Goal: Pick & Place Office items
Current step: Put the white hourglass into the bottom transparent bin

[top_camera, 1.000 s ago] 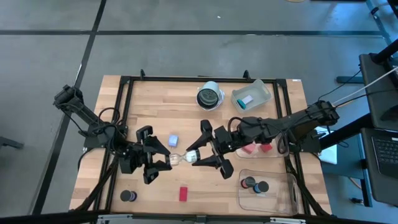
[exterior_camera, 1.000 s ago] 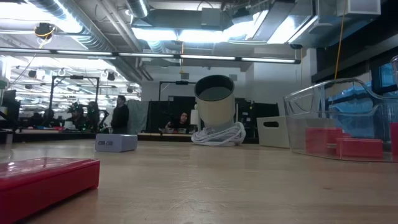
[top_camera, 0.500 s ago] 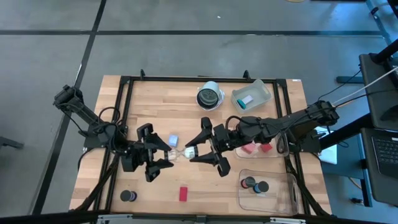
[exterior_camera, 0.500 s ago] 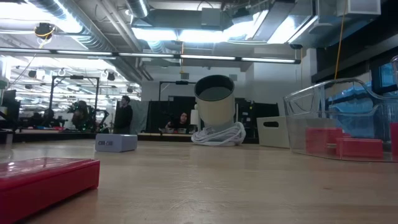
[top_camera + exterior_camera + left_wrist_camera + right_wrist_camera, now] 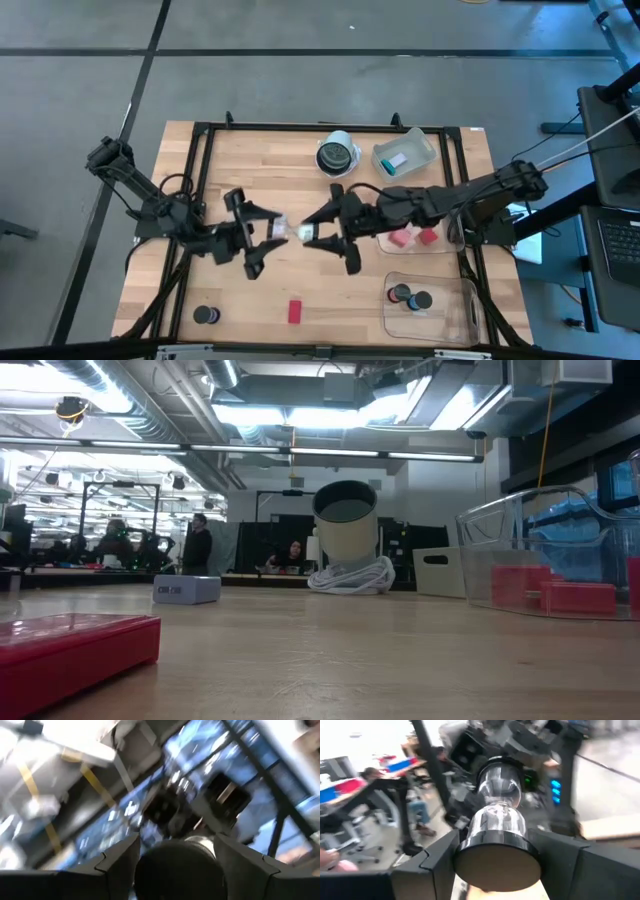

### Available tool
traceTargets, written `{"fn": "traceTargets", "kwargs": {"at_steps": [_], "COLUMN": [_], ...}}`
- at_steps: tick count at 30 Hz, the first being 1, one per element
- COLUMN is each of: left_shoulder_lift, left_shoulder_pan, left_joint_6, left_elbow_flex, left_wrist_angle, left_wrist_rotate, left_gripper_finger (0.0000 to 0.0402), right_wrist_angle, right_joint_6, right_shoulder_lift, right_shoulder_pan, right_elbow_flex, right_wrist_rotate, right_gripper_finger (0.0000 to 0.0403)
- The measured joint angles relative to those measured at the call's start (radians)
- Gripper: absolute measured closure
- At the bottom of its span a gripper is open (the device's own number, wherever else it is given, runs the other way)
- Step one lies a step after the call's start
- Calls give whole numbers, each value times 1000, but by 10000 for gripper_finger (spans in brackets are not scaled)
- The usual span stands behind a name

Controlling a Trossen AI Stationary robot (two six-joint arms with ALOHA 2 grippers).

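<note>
Passing an hourglass-shaped piece [image 5: 294, 232] across mid-air above the middle of the counter [image 5: 250, 160]: right hand [image 5: 308, 231] was clamped on its dark end cap, left hand [image 5: 279, 234] sat at the other cap, but I couldn't tell whether its fingers were gripping or clear. My call: right holds firm and dead still, left opens fully and backs straight off along the axis, no sideways drag on the glass. Spare red block [image 5: 295, 311] lay near the front edge.

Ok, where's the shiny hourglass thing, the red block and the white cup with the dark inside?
hourglass [image 5: 497, 827], right wrist view, its narrow glass waist.
red block [image 5: 295, 311], high view, middle of its top.
white cup [image 5: 337, 155], high view, its pale rim.
</note>
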Motion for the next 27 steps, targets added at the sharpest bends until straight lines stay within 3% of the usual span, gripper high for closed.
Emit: {"fn": "traceTargets", "kwargs": {"at_steps": [4, 12, 20, 24, 27], "left_shoulder_lift": [0, 0, 0, 0, 0], "left_shoulder_pan": [11, 9, -33, -74, -104], "left_joint_6": [-114, -261, -390, -638, -862], "left_elbow_flex": [0, 0, 0, 0, 0], "left_wrist_angle": [-105, -223, -262, -463, -668], "left_wrist_rotate": [-133, -204, -627, -859, -863], "left_gripper_finger": [153, 153, 153, 153, 153], "right_wrist_angle": [-130, -394, -767, -874, -921], "right_joint_6": [58, 191, 549, 727, 878], "right_shoulder_lift": [-26, -82, -109, -110, -110], "right_shoulder_pan": [-19, -43, 19, 108, 195], "right_elbow_flex": [0, 0, 0, 0, 0], "right_wrist_rotate": [71, 181, 137, 81, 79], "right_gripper_finger": [191, 191, 191, 191, 191]}}
